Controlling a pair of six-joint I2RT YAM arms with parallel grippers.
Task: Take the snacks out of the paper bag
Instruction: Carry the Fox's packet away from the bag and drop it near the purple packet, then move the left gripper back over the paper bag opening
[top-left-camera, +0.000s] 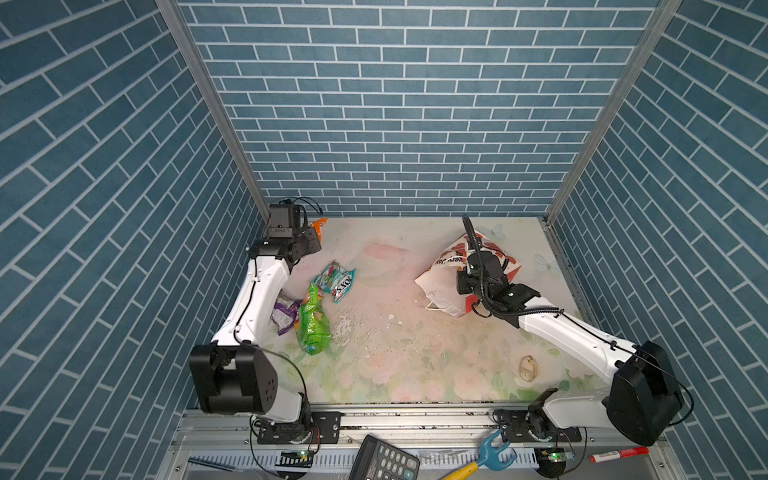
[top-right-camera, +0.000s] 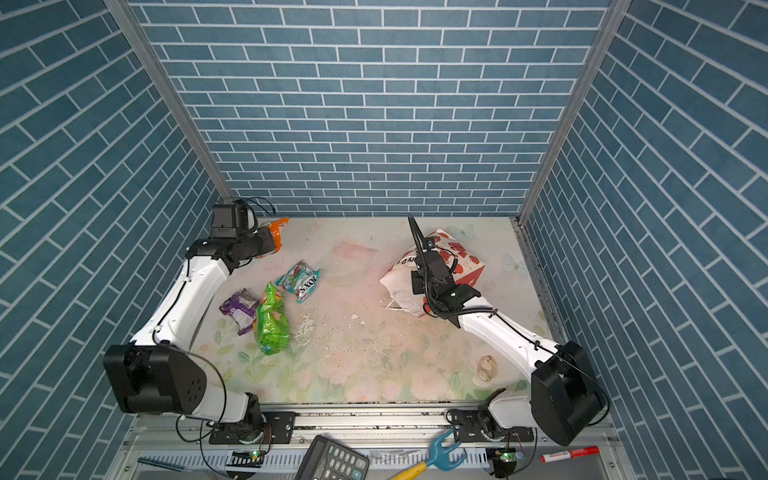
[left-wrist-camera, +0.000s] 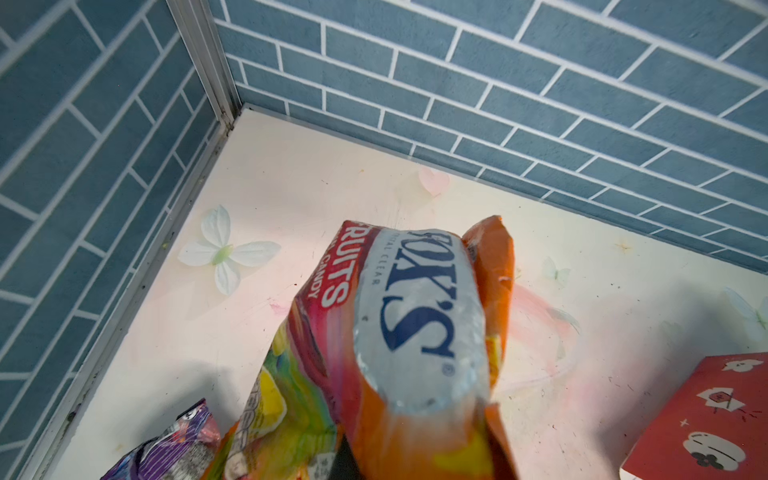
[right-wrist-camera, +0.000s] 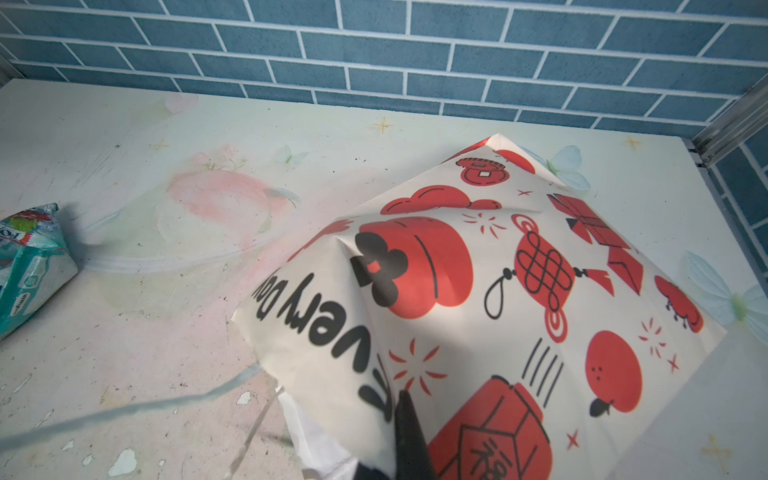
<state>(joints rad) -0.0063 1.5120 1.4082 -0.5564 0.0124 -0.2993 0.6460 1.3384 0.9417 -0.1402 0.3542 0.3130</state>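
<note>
- The left gripper (top-left-camera: 312, 241) is at the far left corner of the table (top-left-camera: 399, 257), with its jaws pinching the orange packet (top-left-camera: 319, 226).
- In the left wrist view, this orange packet (left-wrist-camera: 415, 332) shows "FOX'S" lettering.
- The right gripper (top-left-camera: 462, 286) has its jaws pressed together on the paper bag (top-left-camera: 440, 278) near its mouth. One dark finger (right-wrist-camera: 409, 432) lies against the printed face.
- The paper bag sits tilted on the far right of the table, with its mouth turned toward the front.
- The teal packet (top-left-camera: 338, 282), green packet (top-left-camera: 313, 324) and purple packet (top-left-camera: 284, 311) lie close together on the left half of the table, outside the bag.
- A pale shell (top-left-camera: 528, 368) lies at the front right, well apart from the bag.
</note>
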